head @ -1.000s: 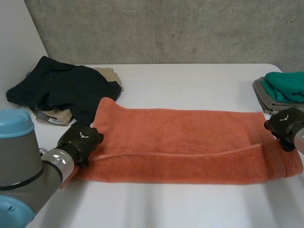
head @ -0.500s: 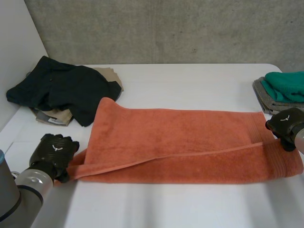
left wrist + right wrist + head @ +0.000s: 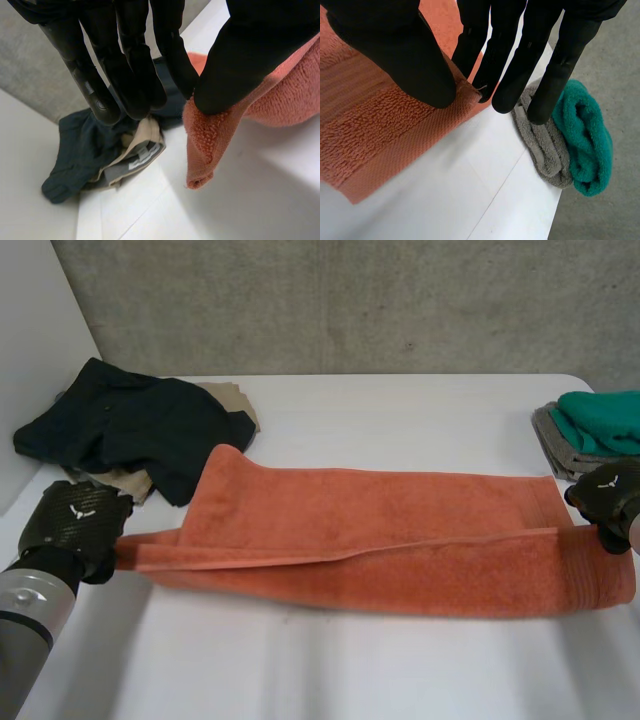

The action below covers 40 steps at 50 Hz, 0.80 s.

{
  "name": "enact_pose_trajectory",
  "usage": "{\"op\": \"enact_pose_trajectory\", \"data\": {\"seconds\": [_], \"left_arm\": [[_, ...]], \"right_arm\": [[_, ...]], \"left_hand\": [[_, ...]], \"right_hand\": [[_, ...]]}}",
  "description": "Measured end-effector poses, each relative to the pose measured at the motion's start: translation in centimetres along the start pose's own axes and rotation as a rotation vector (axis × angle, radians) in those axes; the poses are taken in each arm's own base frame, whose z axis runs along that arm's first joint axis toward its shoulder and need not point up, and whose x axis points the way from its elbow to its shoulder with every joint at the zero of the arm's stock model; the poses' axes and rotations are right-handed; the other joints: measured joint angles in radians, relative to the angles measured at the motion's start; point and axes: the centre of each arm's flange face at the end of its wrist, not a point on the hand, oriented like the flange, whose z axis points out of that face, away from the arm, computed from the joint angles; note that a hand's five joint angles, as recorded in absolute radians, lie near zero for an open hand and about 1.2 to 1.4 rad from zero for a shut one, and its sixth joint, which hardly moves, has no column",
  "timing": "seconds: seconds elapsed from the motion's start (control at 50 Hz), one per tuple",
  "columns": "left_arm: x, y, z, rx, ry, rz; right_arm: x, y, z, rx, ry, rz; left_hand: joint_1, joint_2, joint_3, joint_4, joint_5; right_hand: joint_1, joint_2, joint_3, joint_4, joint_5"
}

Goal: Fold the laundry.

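Wrist views: L hand (image 3: 250, 55) & R hand (image 3: 390, 55) each pinch a towel (image 3: 210, 140) corner thumb-to-fingers; shallow grip may slip under tension.

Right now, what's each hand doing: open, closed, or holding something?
Left hand: shut, pinching a corner at one end of the orange towel.
Right hand: shut, pinching a corner at the towel's other end.

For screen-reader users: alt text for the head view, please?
An orange towel, partly folded lengthwise, stretches across a white table, the left hand gripping one end and the right hand the other. Dark clothes lie beyond the left hand, green and grey towels beyond the right.
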Motion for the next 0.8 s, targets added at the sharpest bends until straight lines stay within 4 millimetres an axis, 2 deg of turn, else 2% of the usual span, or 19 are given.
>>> {"op": "enact_pose_trajectory", "data": {"seconds": [0.12,0.18,0.28,0.32,0.38,0.46,0.5,0.6,0.64,0.68,0.7,0.74,0.76,0.8], "left_arm": [[-0.2,0.6,-0.1,-0.028,0.031,-0.011],[-0.7,0.1,-0.4,-0.035,0.027,-0.013],[-3.6,-3.7,-1.4,0.046,-0.044,-0.001],[-5.4,-6.3,-2.3,0.116,-0.094,0.008],[-7.4,-9.8,-3.6,0.206,-0.149,0.01],[-9.0,-12.7,-5.0,0.277,-0.18,-0.014],[-9.2,-13.2,-5.2,0.284,-0.178,-0.027],[-8.8,-12.5,-4.2,0.235,-0.14,-0.052],[-8.2,-11.3,-2.9,0.18,-0.104,-0.063],[-8.0,-11.0,-2.6,0.167,-0.096,-0.065],[-7.2,-9.4,-0.6,0.097,-0.052,-0.076],[-6.9,-8.6,0.4,0.068,-0.033,-0.079],[-6.4,-7.6,1.9,0.03,-0.008,-0.083],[-6.1,-7.0,2.9,0.009,0.006,-0.084]], "right_arm": [[0.0,0.0,-0.2,-0.003,0.001,-0.005],[0.4,-0.3,-0.5,0.001,0.011,-0.012],[3.6,-2.8,-3.2,0.061,0.106,-0.035],[5.8,-4.6,-5.5,0.111,0.178,-0.044],[8.1,-6.8,-8.5,0.176,0.253,-0.053],[9.6,-8.6,-11.4,0.229,0.285,-0.055],[9.7,-8.9,-12.1,0.238,0.277,-0.054],[9.4,-8.8,-12.0,0.229,0.238,-0.044],[9.0,-8.3,-11.1,0.208,0.206,-0.037],[8.9,-8.2,-10.8,0.202,0.198,-0.035],[8.2,-7.2,-8.7,0.161,0.149,-0.023],[8.0,-6.8,-7.7,0.143,0.129,-0.017],[7.5,-6.1,-5.9,0.114,0.099,-0.009],[7.3,-5.8,-4.9,0.099,0.085,-0.004]], "left_hand": [[0.0,0.0,0.0,0.003,0.0],[0.0,0.0,0.001,0.003,0.0],[0.0,0.001,0.001,0.004,0.0],[0.0,0.001,0.001,0.004,0.0],[0.0,0.001,0.001,0.004,0.0],[0.0,0.001,0.001,0.004,0.003],[0.0,0.001,0.001,0.004,0.007],[0.0,0.001,0.001,0.004,0.007],[0.0,0.001,0.001,0.004,0.007],[0.0,0.001,0.001,0.004,0.007],[0.0,0.001,0.001,0.004,0.007],[0.0,0.001,0.001,0.004,0.007],[0.0,0.001,0.001,0.004,0.007],[0.0,0.001,0.001,0.004,0.007]], "right_hand": [[0.0,0.0,0.0,0.0,0.0],[0.0,0.0,0.0,0.0,0.0],[0.0,0.0,0.0,0.0,0.0],[0.0,0.0,0.0,0.0,0.0],[0.0,0.0,0.0,0.0,0.0],[0.0,0.0,0.0,0.0,0.0],[0.0,0.0,0.0,0.0,0.0],[0.0,0.0,0.0,0.0,0.0],[0.0,0.0,0.0,0.0,0.0],[0.0,0.0,0.0,0.0,0.0],[0.0,0.0,0.0,0.0,0.0],[0.0,0.0,0.0,0.0,0.0],[0.0,0.0,0.0,0.0,0.0],[0.0,0.0,0.0,0.0,0.0]]}}
